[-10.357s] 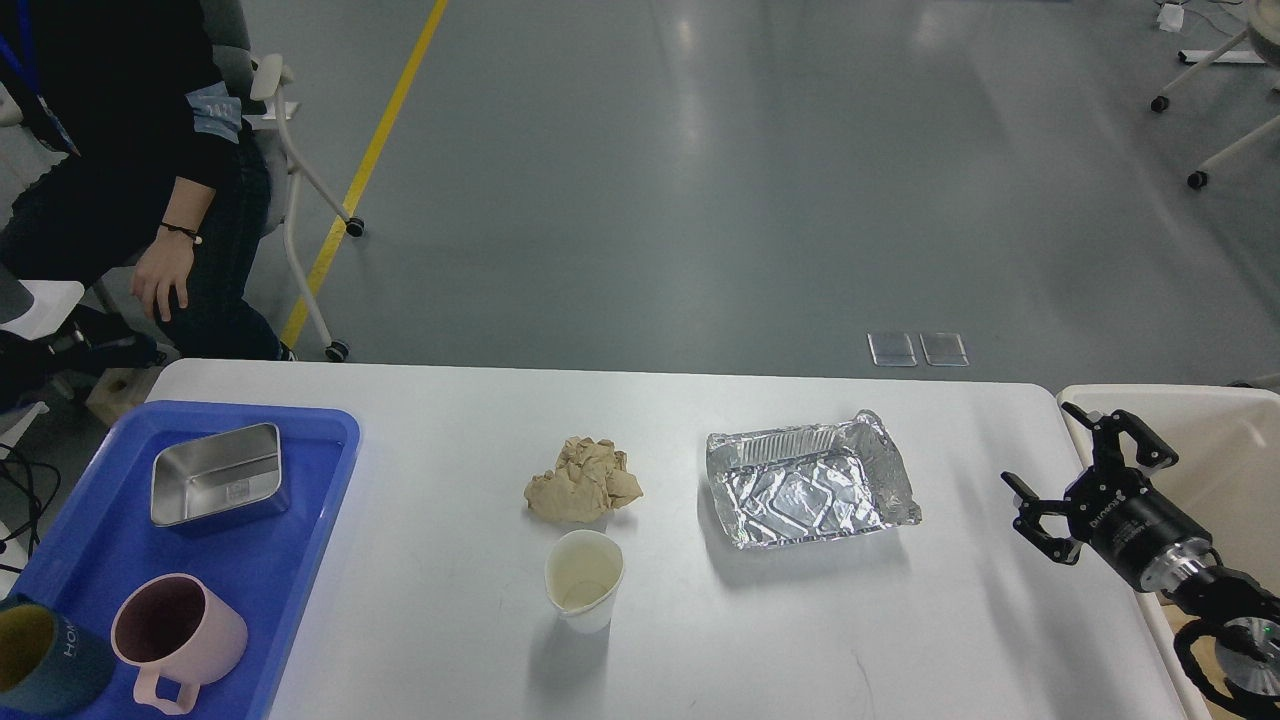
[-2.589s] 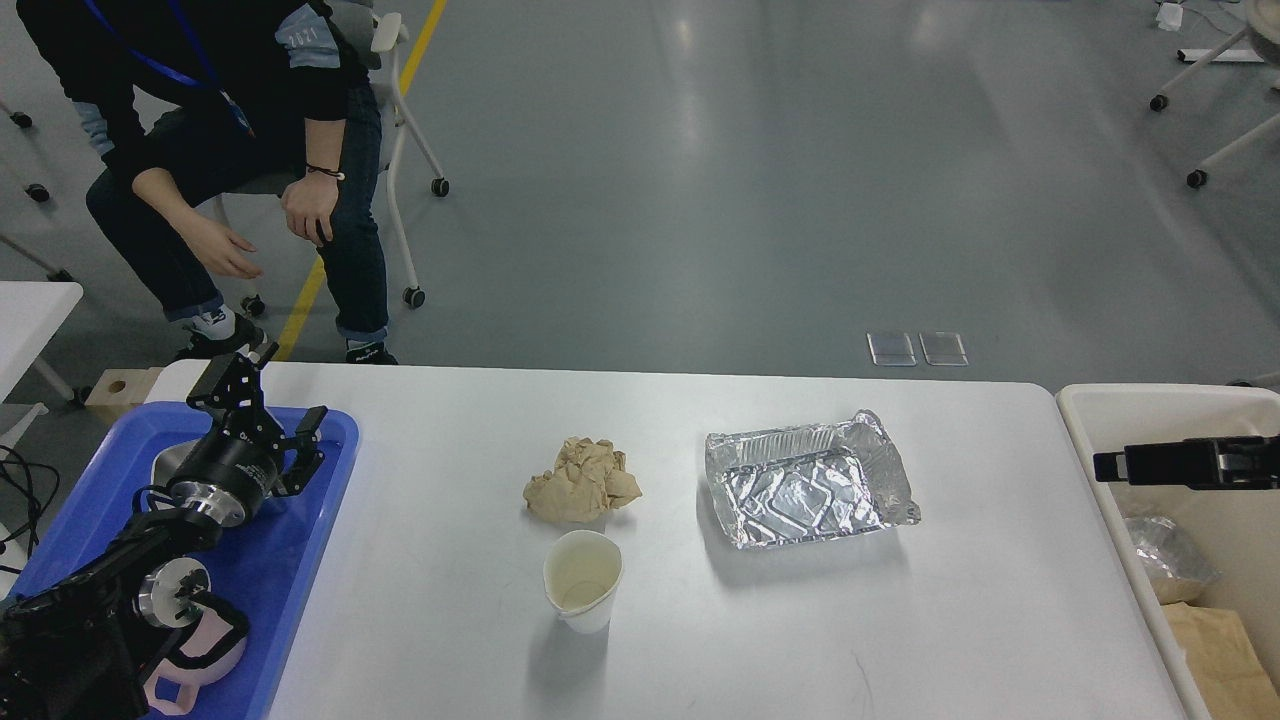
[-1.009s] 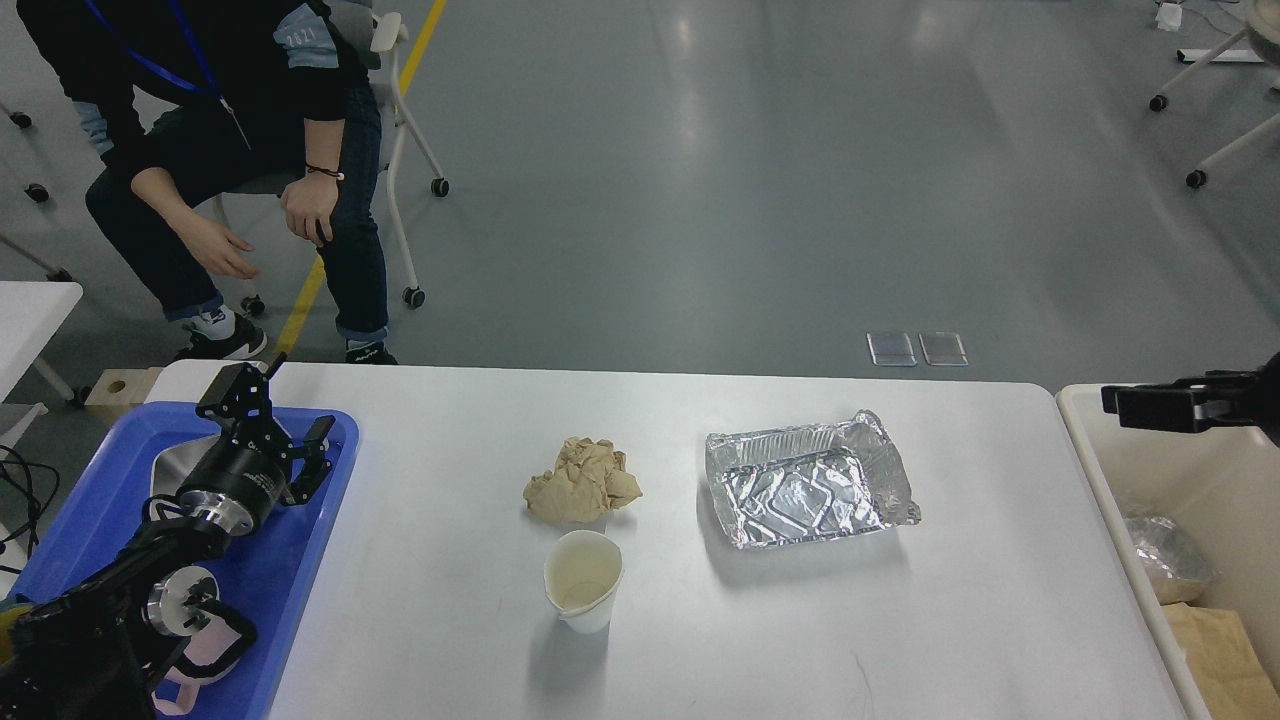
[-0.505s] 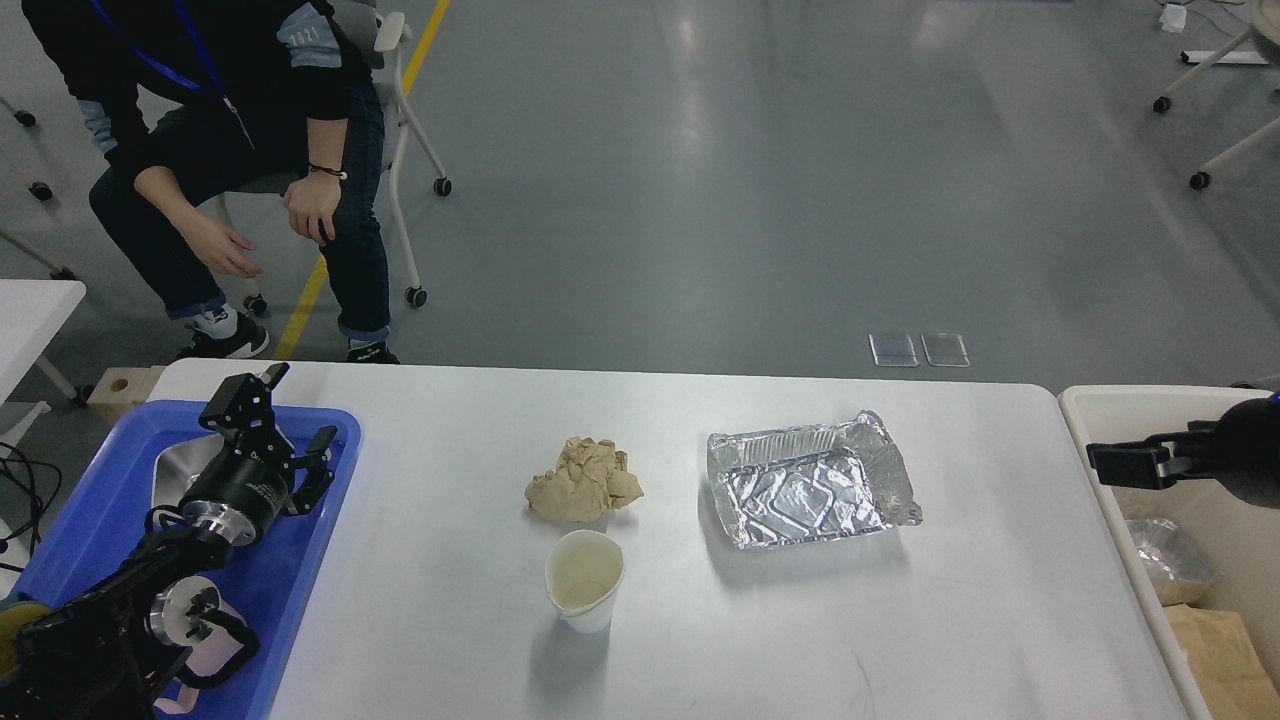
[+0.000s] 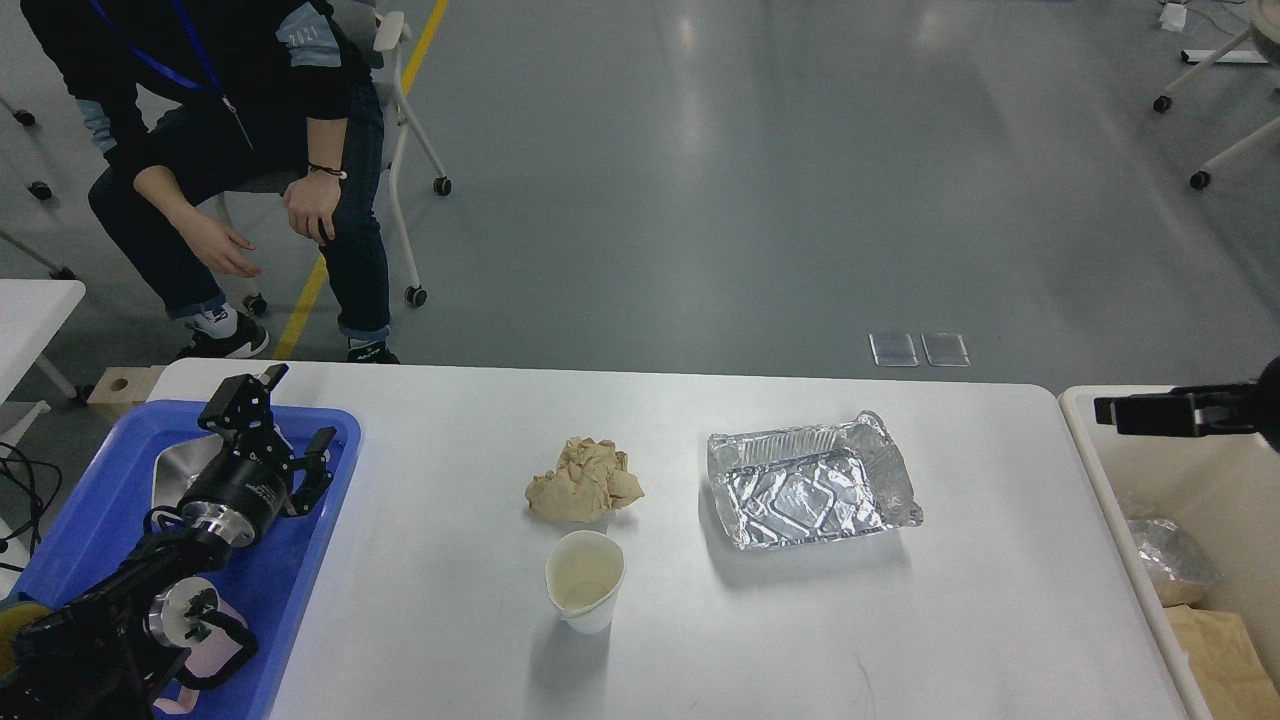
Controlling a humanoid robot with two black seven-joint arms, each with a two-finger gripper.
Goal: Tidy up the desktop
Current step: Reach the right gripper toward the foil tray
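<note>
Crinkled foil tray (image 5: 808, 490) on smooth desktop (image 5: 900, 620); left gripper (image 5: 283, 425) jaws spread, empty; right gripper (image 5: 1120, 411) jaws unreadable, perhaps edge-on.

Both arms in view, nothing held.
Left end effector (image 5: 268, 425) points up and away, fingers spread, empty. Right end effector (image 5: 1150, 413) enters from the right edge, level, seen side-on; fingers can't be told apart.

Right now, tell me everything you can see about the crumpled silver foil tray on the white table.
The crumpled silver foil tray is a shallow rectangular container of thin shiny aluminium, open side up and empty. Its rim is bent and wrinkled, most at the right end, and its floor is creased. It lies flat on the white desktop, right of centre, apart from the crumpled brown paper ball and the white paper cup. Nothing else touches it.
</note>
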